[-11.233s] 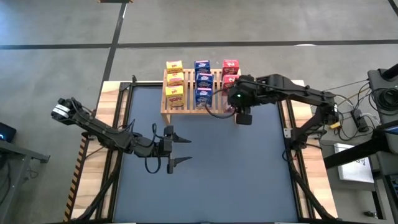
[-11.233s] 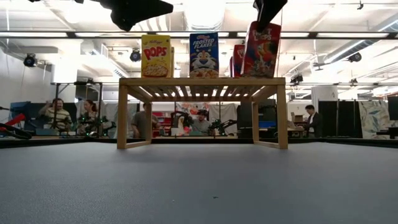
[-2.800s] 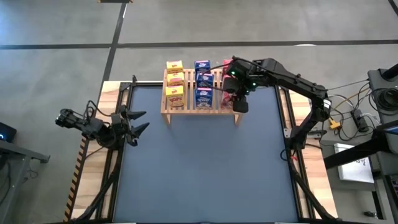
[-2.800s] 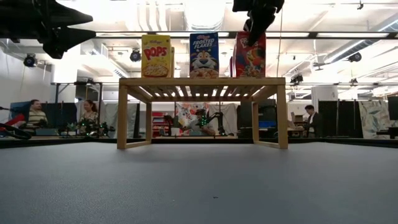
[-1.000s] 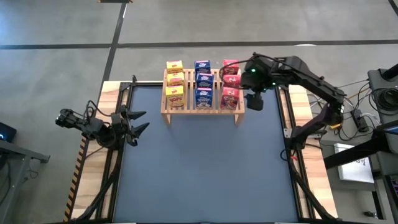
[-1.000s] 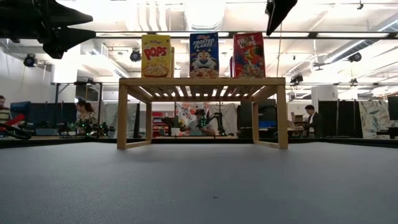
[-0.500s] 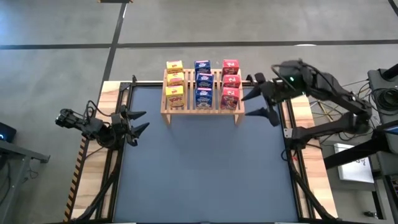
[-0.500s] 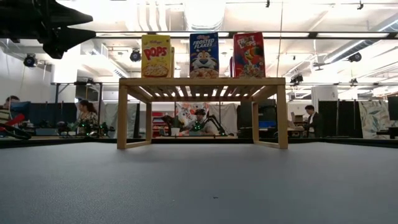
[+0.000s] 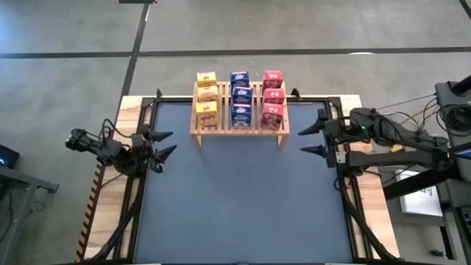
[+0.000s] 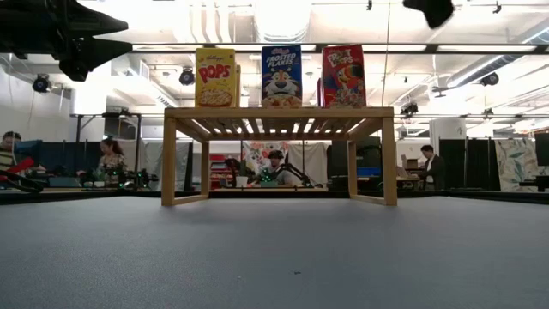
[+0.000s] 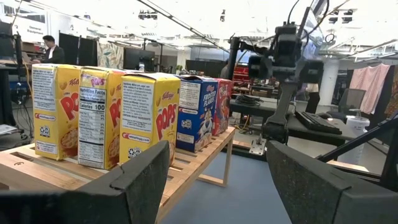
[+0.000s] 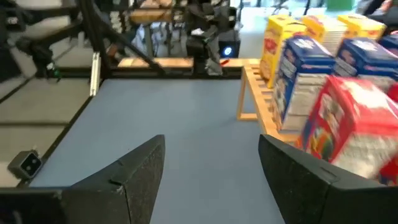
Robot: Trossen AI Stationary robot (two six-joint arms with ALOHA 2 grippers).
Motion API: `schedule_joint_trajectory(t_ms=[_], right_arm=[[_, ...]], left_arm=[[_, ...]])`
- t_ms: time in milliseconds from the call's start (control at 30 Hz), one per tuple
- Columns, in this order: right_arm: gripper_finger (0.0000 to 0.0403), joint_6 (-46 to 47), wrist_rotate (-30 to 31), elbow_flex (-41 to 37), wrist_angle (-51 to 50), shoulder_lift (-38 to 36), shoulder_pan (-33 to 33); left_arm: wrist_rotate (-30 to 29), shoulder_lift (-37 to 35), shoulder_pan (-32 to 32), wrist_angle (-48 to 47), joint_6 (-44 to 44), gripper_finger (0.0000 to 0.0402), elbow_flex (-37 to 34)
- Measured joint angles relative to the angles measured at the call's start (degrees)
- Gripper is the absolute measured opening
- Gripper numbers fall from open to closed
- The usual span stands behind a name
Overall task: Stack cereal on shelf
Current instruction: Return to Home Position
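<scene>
Seemingly nothing is left: all nine cereal boxes (image 9: 240, 99) stand on the shelf (image 9: 222, 130), between the left end effector (image 9: 173, 141) and right end effector (image 9: 304, 140), both open and empty.

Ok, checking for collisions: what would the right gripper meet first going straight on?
Likely the left gripper across the table. The right gripper points over its bare top, passing just in front of the shelf; how closely it clears the shelf is unclear.
</scene>
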Motion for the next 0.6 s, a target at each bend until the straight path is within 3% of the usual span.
schedule_joint_trajectory(t_ms=[400, 500, 600], right_arm=[[0.022, 4.7, 2.9, -18.6, 3.8, -25.0, 0.0], [0.0216, 5.8, 3.9, -23.0, 8.6, -29.9, 0.0], [0.0214, 6.0, 3.9, -27.9, 20.4, -32.2, 0.0]], left_arm=[[0.0, 0.0, 0.0, 0.0, 0.0, 0.0254, 0.0], [0.0, 0.0, 0.0, 0.0, 0.0, 0.0254, 0.0], [0.0, 0.0, 0.0, 0.0, 0.0, 0.0254, 0.0]])
